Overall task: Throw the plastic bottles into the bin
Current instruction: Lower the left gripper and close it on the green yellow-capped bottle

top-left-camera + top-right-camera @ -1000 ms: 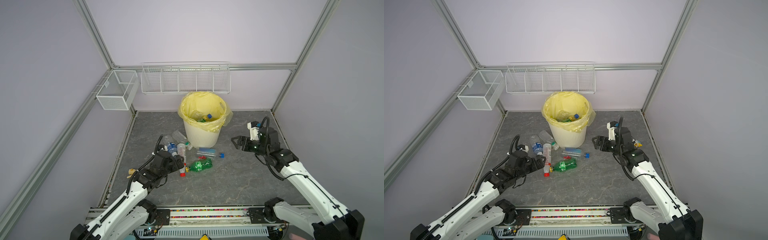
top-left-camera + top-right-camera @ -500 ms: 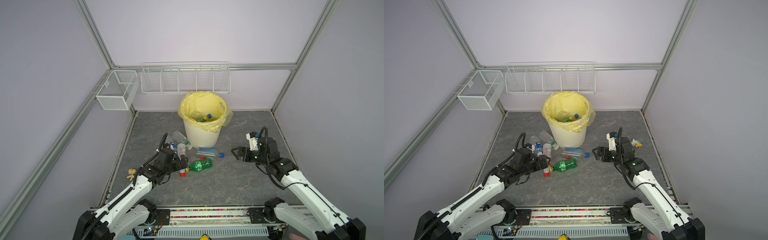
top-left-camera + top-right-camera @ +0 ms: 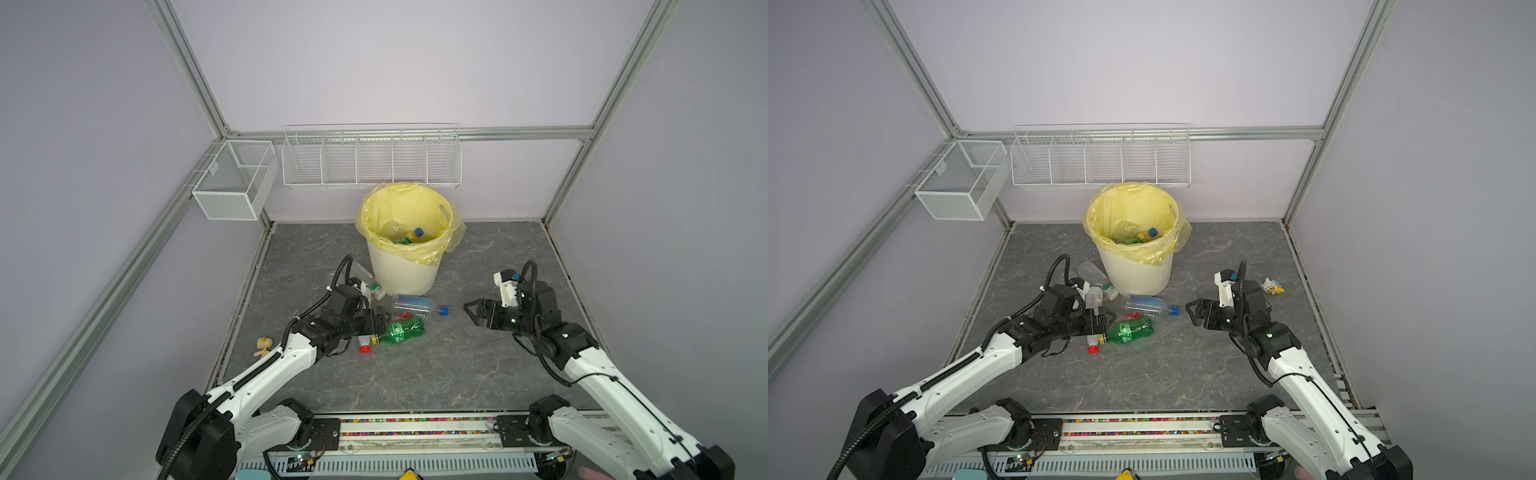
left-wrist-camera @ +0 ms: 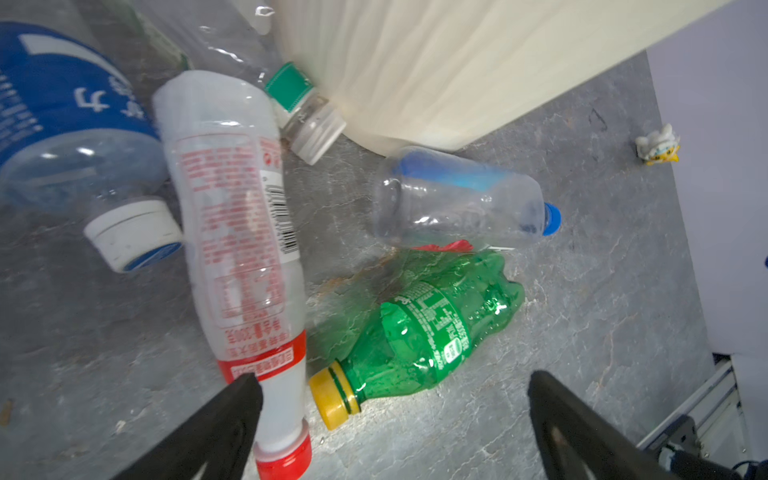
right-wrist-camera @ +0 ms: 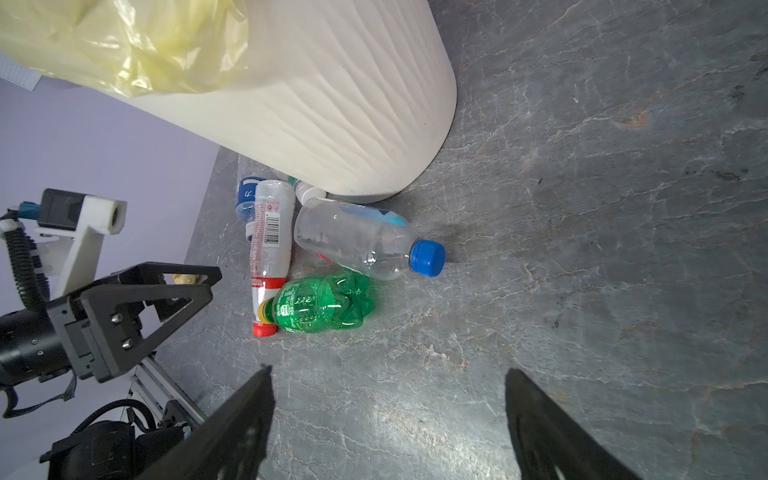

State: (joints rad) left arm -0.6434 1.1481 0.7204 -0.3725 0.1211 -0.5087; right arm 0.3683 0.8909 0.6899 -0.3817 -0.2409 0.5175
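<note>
Bottles [image 3: 1096, 272] lie huddled on the grey floor [image 3: 415, 374] at the foot of the bin [image 3: 403, 276] — a crushed green bottle [image 3: 402, 331], a clear blue-capped bottle [image 3: 413, 305] and a red-capped bottle [image 4: 241, 232] among them — with a few more inside its yellow bag [image 3: 415, 205]. The left gripper [image 4: 392, 376] hangs low by the green bottle's yellow cap, jaws spread and empty; the right gripper [image 3: 471, 314], well apart over bare floor, gapes empty too.

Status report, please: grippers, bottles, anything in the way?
Left gripper open, at green bottle's cap end. Right gripper open, empty, short of blue-capped bottle. Red-capped bottle lies against the green one; bin close behind.
</note>
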